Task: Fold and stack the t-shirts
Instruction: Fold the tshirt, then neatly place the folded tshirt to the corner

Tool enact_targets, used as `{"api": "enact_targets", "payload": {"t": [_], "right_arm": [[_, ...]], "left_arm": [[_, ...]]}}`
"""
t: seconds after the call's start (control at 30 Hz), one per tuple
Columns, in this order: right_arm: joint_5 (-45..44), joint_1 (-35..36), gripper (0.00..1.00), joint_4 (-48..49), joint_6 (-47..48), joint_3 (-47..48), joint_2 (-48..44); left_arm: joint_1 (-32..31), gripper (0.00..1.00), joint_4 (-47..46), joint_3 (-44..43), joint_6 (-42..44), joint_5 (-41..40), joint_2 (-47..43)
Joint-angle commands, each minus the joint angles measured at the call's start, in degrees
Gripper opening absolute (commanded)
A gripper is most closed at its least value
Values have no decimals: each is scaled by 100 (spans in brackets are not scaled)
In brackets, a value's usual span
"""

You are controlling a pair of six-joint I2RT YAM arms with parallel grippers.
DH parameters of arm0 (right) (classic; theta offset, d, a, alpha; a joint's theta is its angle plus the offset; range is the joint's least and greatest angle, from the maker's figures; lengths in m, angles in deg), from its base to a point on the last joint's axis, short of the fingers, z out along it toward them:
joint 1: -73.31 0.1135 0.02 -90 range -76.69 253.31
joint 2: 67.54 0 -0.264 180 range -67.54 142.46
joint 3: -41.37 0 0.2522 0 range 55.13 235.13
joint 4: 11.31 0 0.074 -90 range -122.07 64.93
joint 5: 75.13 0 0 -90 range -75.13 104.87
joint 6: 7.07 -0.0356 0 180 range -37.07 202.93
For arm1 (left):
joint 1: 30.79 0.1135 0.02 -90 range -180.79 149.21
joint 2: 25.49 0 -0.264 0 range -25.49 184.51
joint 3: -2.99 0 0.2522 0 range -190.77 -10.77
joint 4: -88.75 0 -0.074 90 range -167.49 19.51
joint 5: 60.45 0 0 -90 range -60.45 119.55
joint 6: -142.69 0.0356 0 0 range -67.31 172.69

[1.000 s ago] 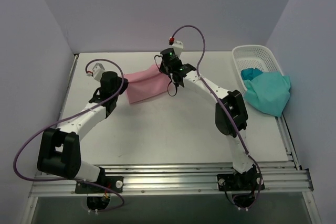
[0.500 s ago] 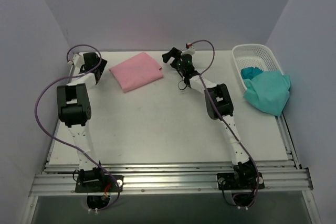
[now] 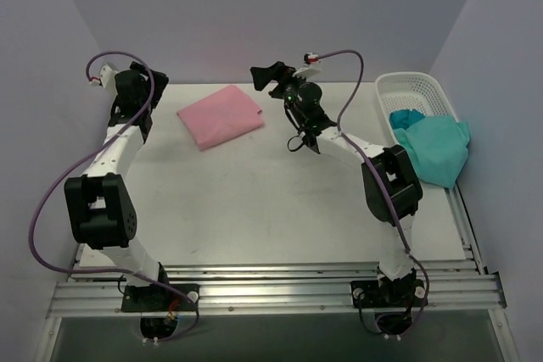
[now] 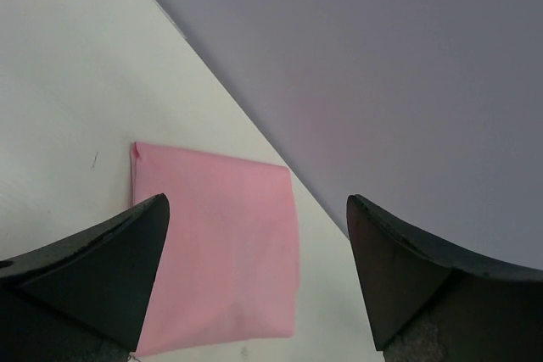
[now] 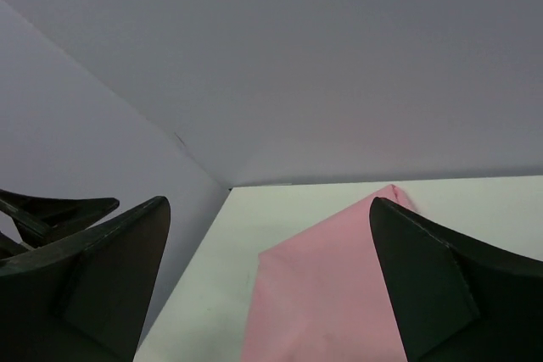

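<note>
White tabletop (image 3: 254,201), mostly bare, boxed in by plain pale lilac walls (image 3: 271,14) at the back and both sides. A metal rail (image 3: 271,281) runs along the near edge, where the arm bases sit.

Roughly half done, I'd say. The pink shirt (image 3: 220,115) lies folded into a flat, neat rectangle at the far left-centre of the table, near the back wall. Nothing is touching it. The teal shirt (image 3: 434,148) is unfolded, crumpled at the far right and hanging over the near end of the white basket (image 3: 413,84), with a darker teal bit inside. Can't tell if that bit is the same garment.

Left gripper (image 4: 256,203) has its jaws wide apart and holds nothing, raised to the left of the pink shirt. Right gripper (image 5: 270,203) is also spread and bare, raised just to its right.

Left to do: fetch the teal one, fold it, stack it on the pink.
</note>
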Motion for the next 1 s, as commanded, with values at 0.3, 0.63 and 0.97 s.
{"api": "enact_targets", "payload": {"t": [0.3, 0.63, 0.97], "right_arm": [[-4409, 693, 100, -4572, -541, -1242, -2061], [-4884, 517, 100, -4932, -418, -2265, -3663], [-4709, 508, 100, -4942, -453, -2573, -3998]], "left_arm": [[-2142, 94, 489, 1220, -2393, -1187, -386], [-2443, 94, 894, 253, -3386, -1390, 1081], [-2382, 94, 1325, -336, -3941, -1470, 1953]]}}
